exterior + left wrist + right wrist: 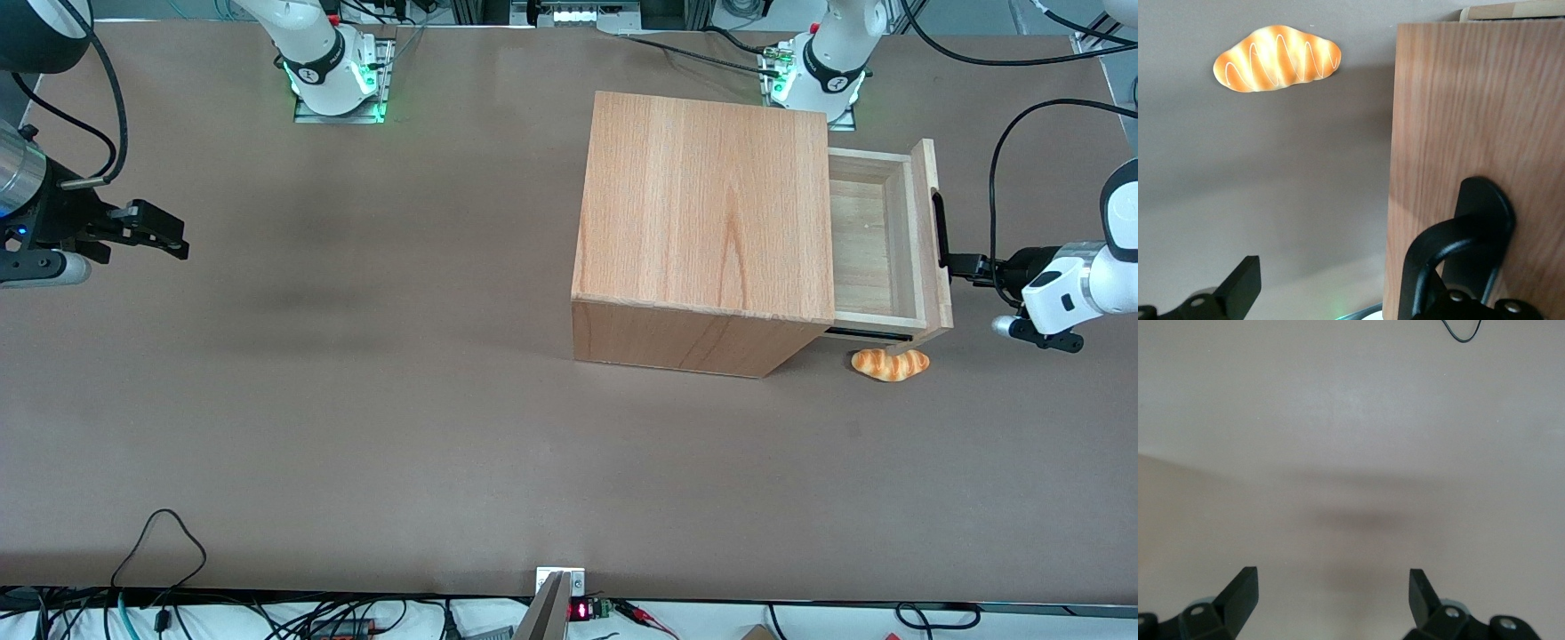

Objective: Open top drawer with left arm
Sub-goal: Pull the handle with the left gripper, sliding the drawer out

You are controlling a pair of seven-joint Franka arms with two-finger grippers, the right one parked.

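The left arm's claw (962,265) stands wide open, one finger (1451,247) hooked in the top drawer's (876,240) handle (940,229); the pull runs straight away from the cabinet (702,222)

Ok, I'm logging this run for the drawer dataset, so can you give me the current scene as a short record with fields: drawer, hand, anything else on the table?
top drawer: pulled partly out of the wooden cabinet, tray empty
drawer handle: black bar standing out from the front panel, one finger of the hand hooked in it
hand: left arm's, at the drawer front, fingers spread apart
left arm: reaching in from the working arm's end of the table
bread roll: orange-striped, on the table, nearer the front camera than the drawer
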